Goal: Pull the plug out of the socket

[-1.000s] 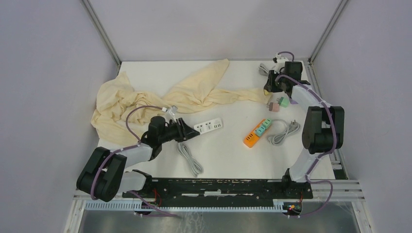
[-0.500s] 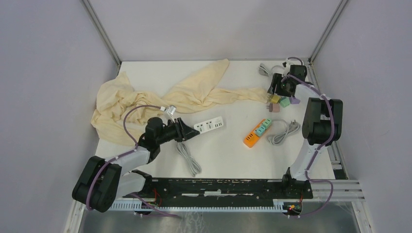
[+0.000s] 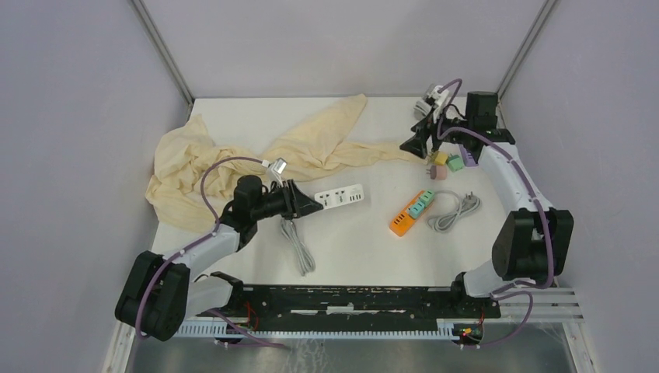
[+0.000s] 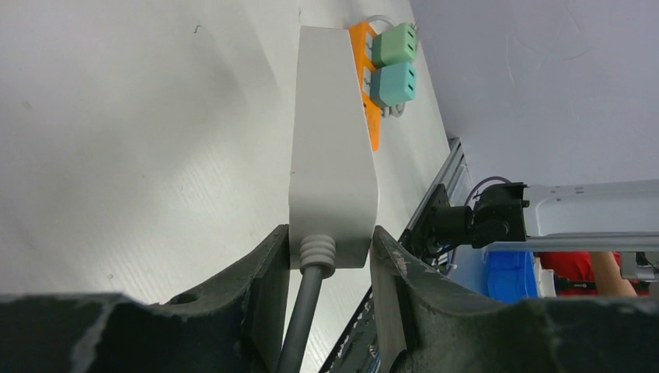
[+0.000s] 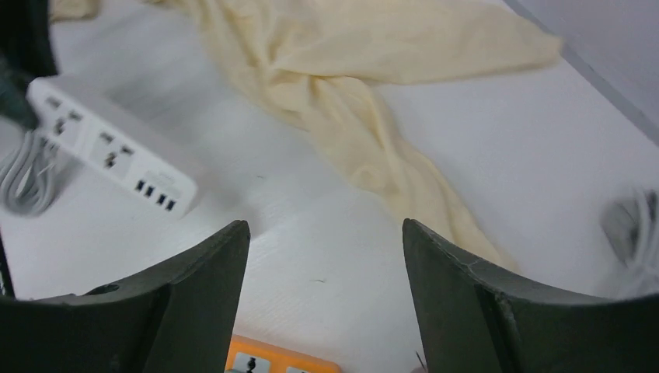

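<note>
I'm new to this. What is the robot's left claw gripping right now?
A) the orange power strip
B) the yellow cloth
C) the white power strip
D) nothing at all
C: in the left wrist view the left gripper has its fingers pressed on both sides of the white power strip, at the end where its grey cord comes out.
</note>
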Controlling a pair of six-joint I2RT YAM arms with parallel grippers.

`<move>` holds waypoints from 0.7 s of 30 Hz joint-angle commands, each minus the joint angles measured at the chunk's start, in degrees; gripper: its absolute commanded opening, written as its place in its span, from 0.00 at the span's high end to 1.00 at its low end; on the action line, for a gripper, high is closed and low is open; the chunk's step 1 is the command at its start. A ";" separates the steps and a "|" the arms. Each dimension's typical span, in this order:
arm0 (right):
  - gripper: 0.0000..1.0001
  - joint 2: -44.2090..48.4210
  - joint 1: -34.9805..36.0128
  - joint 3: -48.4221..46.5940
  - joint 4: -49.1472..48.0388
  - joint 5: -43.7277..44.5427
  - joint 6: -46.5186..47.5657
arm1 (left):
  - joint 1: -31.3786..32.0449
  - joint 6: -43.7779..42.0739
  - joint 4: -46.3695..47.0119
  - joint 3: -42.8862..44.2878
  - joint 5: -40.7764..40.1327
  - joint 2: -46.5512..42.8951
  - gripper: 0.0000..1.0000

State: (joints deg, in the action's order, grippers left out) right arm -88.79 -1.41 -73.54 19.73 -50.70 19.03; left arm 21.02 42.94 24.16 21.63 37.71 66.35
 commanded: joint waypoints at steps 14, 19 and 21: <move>0.00 8.83 34.48 10.59 7.50 11.55 34.78 | 5.17 0.64 -3.66 11.82 7.85 5.07 0.97; 0.00 6.75 40.99 11.80 5.46 17.53 35.68 | 5.85 2.89 -1.35 12.29 7.64 6.04 0.97; 0.00 5.73 42.90 12.14 4.36 20.21 35.86 | 5.94 3.62 -0.57 12.38 7.72 6.31 0.97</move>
State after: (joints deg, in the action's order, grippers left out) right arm -81.38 38.50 -62.00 28.08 -37.95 53.45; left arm 26.76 42.63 17.08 30.33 43.24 72.73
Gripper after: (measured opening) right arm 0.997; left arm 0.474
